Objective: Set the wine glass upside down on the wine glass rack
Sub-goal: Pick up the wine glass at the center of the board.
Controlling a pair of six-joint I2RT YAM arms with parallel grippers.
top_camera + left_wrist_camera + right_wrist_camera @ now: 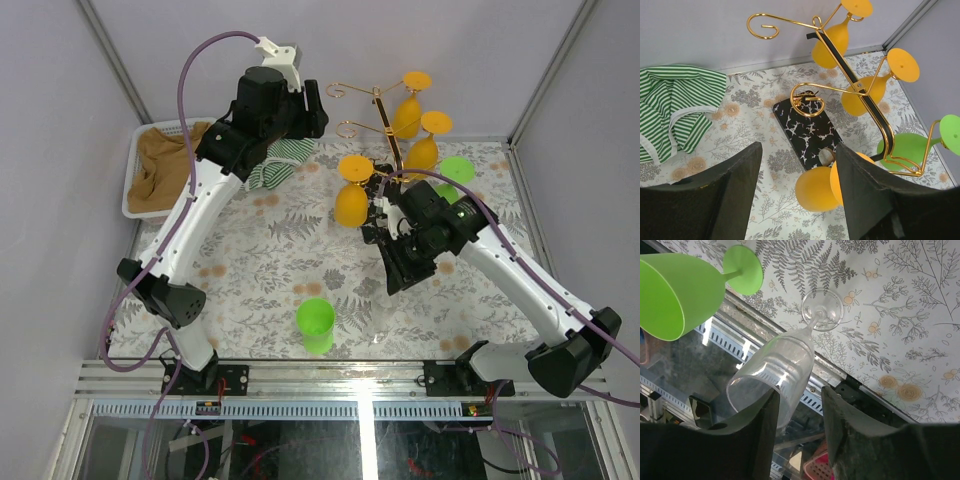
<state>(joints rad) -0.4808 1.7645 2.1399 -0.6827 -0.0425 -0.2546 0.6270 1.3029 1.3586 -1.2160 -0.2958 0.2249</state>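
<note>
The clear wine glass point(790, 360) stands upright on the bench point(260, 270), close to the near edge and just right of a green glass point(315, 325) that also stands mouth up.

The right hand point(800, 395) is beside the wine glass's bowl with its fingers parted. The bowl's rim sits partly behind 1 finger point(760, 435), and a gap shows between the glass and the other finger. Whether any finger touches the glass cannot be told, and the hand is not clenched on it.

The wine glass rack point(852, 82) stands at the far middle of the bench on its black patterned base point(807, 127). 3 orange glasses point(862, 97) and 1 green hanging glass point(910, 147) hang from its hooks, foot up and bowl down.

The left hand point(799, 150) hovers left of the rack, released and empty, its fingers wide apart.

A green striped cloth point(680, 100) lies left of the rack. A white basket point(130, 190) holding a brown cloth point(165, 165) sits at the far left.
</note>
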